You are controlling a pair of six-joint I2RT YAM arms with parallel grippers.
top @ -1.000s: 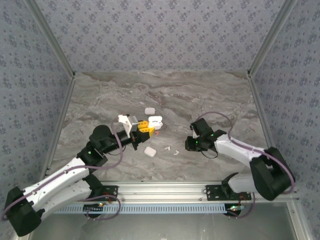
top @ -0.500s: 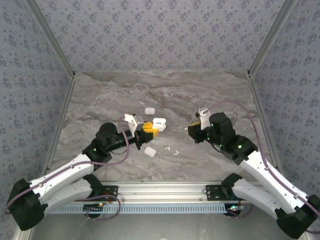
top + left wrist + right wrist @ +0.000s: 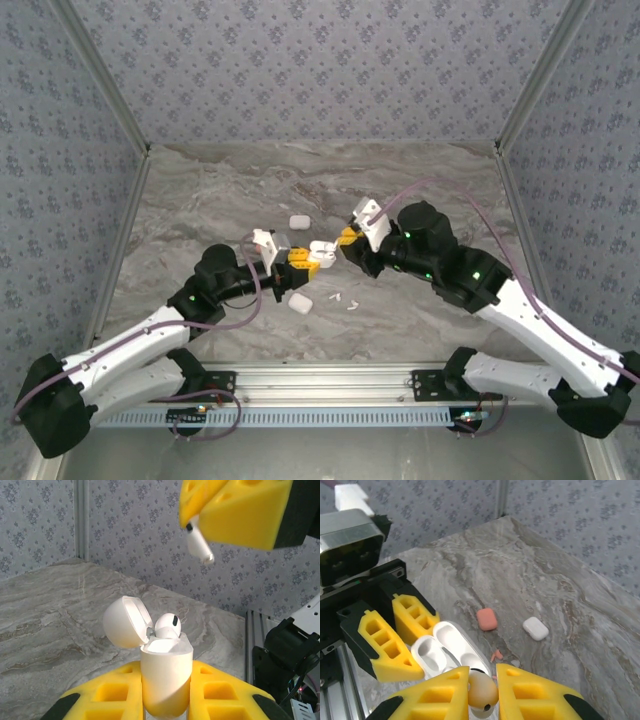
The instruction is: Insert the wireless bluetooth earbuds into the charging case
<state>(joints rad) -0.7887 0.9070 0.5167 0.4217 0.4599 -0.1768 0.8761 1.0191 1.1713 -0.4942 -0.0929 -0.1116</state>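
My left gripper (image 3: 166, 672) is shut on a white charging case (image 3: 166, 677), held upright with its lid (image 3: 126, 622) flipped open. One white earbud (image 3: 168, 625) sits in the case. My right gripper (image 3: 482, 680) is shut on another white earbud (image 3: 483, 691), just above the open case (image 3: 454, 647). In the left wrist view that earbud (image 3: 199, 542) hangs stem-down from the right gripper's yellow fingers (image 3: 240, 510), above and to the right of the case. From above, both grippers (image 3: 303, 260) (image 3: 348, 238) meet at mid-table around the case (image 3: 321, 250).
A coral case (image 3: 486, 618), a closed white case (image 3: 535, 628) and a coral earbud (image 3: 496, 655) lie on the marble beyond the grippers. Another white case (image 3: 299, 302) and loose white earbuds (image 3: 353, 305) lie nearer the arms' bases. Patterned walls enclose the table.
My right arm has swung left across the table, with the earbud, up to the held case. The left gripper has shifted slightly right with the case.
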